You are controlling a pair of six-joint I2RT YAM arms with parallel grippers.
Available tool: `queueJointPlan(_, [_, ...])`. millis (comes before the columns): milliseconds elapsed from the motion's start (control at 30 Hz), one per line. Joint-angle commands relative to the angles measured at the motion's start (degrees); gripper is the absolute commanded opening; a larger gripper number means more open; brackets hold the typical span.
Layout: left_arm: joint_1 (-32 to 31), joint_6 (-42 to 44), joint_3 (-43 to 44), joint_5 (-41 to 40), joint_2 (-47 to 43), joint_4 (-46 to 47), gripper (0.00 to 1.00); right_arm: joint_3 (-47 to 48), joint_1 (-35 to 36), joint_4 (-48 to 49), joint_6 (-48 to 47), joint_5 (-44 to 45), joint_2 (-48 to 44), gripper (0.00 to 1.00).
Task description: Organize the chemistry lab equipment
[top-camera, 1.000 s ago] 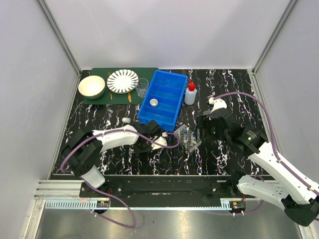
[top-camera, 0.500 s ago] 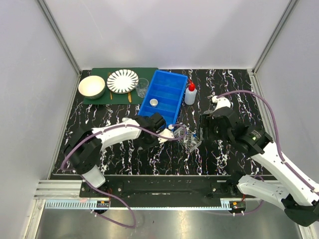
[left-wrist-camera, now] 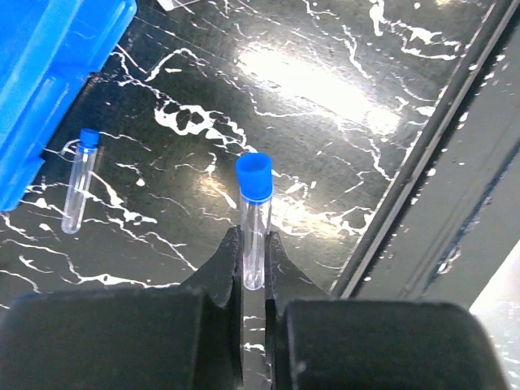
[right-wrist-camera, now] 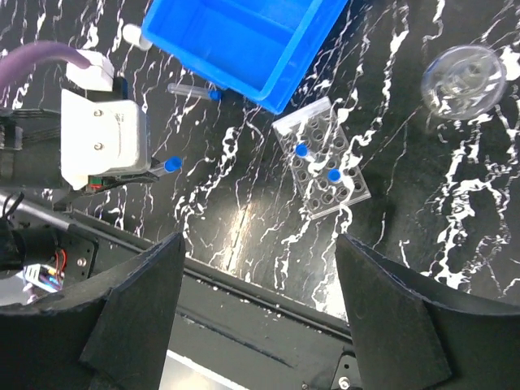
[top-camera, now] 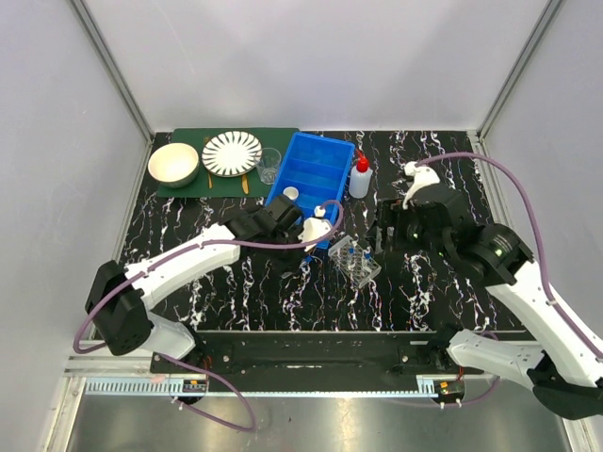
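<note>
My left gripper (left-wrist-camera: 253,244) is shut on a clear blue-capped tube (left-wrist-camera: 254,207), held upright above the dark table. In the top view the left gripper (top-camera: 311,247) hangs just left of the clear tube rack (top-camera: 356,262). Two capped tubes stand in the rack (right-wrist-camera: 322,158). Another tube (left-wrist-camera: 80,183) lies flat beside the blue bin (left-wrist-camera: 49,73). My right gripper (right-wrist-camera: 260,244) is wide open and holds nothing, high above the rack; from the top it (top-camera: 384,235) sits to the rack's right. The squeeze bottle (top-camera: 359,177) stands right of the bin, and the beaker (top-camera: 268,165) left of it.
The blue bin (top-camera: 311,184) holds a small white round lid (top-camera: 290,194). A striped plate (top-camera: 232,153) and cream bowl (top-camera: 173,164) rest on a green mat at the back left. A clear round piece (right-wrist-camera: 465,80) lies right of the rack. A black rail (left-wrist-camera: 455,162) borders the table's near edge.
The left gripper closed on the tube and rose with it, moving right and back toward the rack. The right gripper drifted slightly back, still open.
</note>
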Motion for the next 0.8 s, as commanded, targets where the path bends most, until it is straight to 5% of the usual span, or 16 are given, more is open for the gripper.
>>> queueJointPlan(0, [0.74,-7.74,1.13,4.59,-3.46,2.50,0.00,1.60,0.37,1.21,0.96,-6.28,3.02,0.79])
queueJointPlan(767, [1.89,-14.00,-7.92,8.72,-19.90,16.14,0.00,-0.25,1.95,18.97,7.20,-28.17,20.16,0.74])
